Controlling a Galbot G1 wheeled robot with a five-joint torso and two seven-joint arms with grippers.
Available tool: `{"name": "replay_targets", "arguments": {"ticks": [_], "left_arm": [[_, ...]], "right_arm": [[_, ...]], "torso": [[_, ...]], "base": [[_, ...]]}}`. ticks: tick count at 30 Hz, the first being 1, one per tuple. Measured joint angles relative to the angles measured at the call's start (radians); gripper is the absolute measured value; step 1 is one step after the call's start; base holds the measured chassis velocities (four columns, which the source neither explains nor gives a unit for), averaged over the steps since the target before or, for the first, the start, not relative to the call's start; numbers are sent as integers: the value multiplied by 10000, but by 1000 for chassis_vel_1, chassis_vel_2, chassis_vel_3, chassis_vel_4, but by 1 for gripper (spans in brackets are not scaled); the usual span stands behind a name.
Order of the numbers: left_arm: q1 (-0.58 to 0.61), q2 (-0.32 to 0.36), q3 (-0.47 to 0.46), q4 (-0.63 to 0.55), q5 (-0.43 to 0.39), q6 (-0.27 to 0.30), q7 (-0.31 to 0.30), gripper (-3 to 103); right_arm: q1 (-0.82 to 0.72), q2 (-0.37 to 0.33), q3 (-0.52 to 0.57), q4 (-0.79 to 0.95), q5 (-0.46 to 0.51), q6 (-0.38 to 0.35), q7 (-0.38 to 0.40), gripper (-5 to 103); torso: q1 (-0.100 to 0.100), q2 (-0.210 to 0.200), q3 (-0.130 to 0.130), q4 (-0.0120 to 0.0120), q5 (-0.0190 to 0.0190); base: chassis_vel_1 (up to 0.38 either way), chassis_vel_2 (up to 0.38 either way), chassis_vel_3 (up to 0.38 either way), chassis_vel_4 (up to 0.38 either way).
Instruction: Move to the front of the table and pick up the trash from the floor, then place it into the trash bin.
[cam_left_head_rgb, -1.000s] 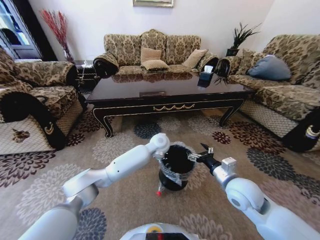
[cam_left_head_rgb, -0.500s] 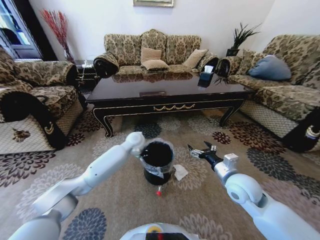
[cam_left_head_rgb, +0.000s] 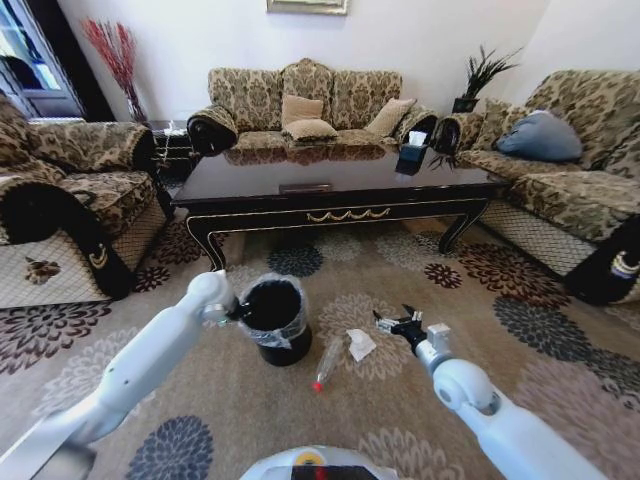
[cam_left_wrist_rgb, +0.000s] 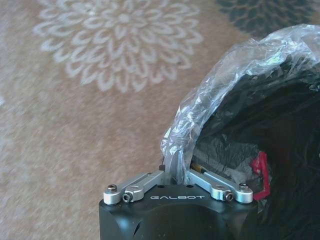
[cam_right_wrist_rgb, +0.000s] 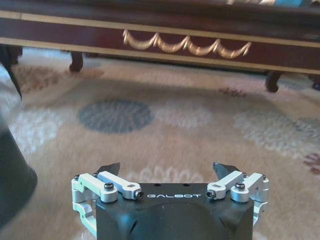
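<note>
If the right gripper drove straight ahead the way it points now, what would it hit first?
Probably bare carpet, then the table front rail. The right gripper is open, and depth is uncertain.

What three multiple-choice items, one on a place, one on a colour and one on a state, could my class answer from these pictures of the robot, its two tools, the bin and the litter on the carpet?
1. Where does the trash bin stand?
A. On the table
B. On the carpet in front of the table
C. On the sofa

2. What colour is the cap of the clear bottle?
A. Red
B. Blue
C. Green

3. How is the right tool set?
A. Shut on the paper wad
B. Shut on the bottle
C. Open, holding nothing

Answers:
1 B: the bin sits on the patterned carpet, nearer the robot than the table, with the left tool clamped on its lined rim.
2 A: a red cap shows at the bottle's near end.
3 C: its fingers stand apart with only carpet between them, just beside the paper wad.
</note>
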Motion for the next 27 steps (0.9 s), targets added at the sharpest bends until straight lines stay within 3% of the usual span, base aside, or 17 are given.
{"name": "replay_targets", "arguments": {"ticks": [7,11,16,20,27], "left_arm": [[985,348,-486,-345,249,10,174,0],[1092,298,-570,-400,325,10,178,0],[1197,233,-573,-490,354,9,179,0],[1199,259,-579,-501,341,9,179,0],[1071,349,-461,-430,256,7,182,0]], "right_arm": [[355,693,-1112,-2284,-2121,1084,-712,100],[743,768,-1686,-3124,-2714,1275,-825,103],[1115,763,-2308,-4302,-3837,1888,-1262,94],[1644,966,-2685,-5139,-4372,2261,-1548,90],[2462,1423,-3218,-6045,-4245,2268,-1565,82]], "torso": [[0,0,0,-1,1],[0,0,0,-1,3],[1,-1,1,-2,3],[1,-1,1,-2,3],[1,0,1,4,4]], "base": [[0,0,0,0],[0,0,0,0],[0,0,0,0],[0,0,0,0],[0,0,0,0]]}}
